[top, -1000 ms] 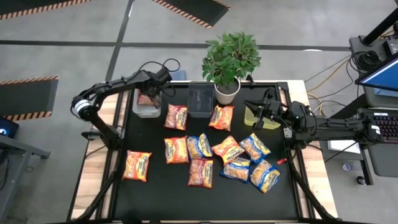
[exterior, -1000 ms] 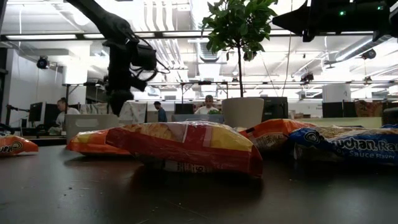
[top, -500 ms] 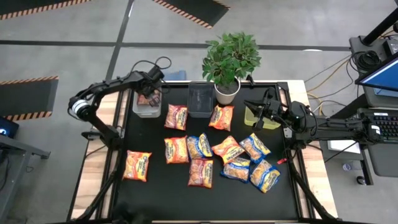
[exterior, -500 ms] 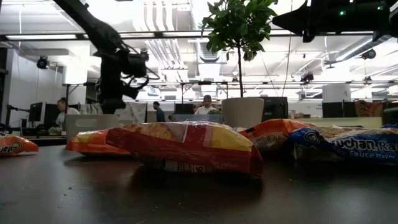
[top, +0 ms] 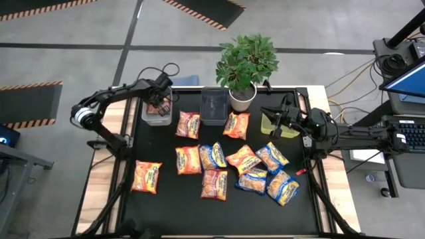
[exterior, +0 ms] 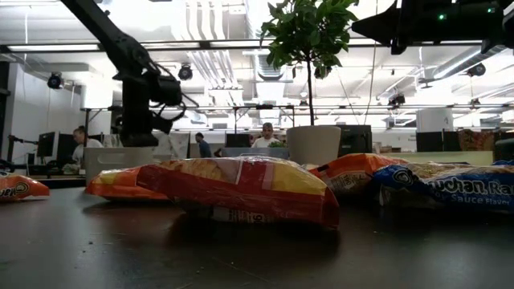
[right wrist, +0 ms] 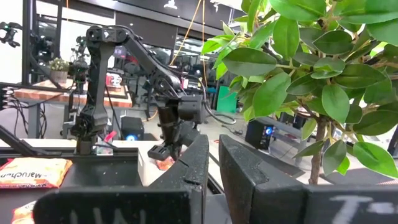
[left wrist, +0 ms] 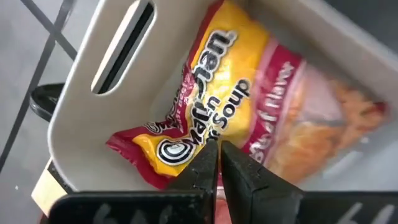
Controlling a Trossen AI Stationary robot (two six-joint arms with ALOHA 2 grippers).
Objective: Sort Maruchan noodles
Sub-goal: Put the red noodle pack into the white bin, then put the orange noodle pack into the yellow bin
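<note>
The left gripper has just let go and pinched its fingers together, empty, above the grey bin, so 1 red-orange packet is now sorted.

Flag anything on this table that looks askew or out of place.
Nothing is spilled or damaged. The loose noodle packets lie at mixed angles, several overlapping right of centre. One red-and-yellow packet lies slantwise in the grey bin. A potted plant sits between the bins.
</note>
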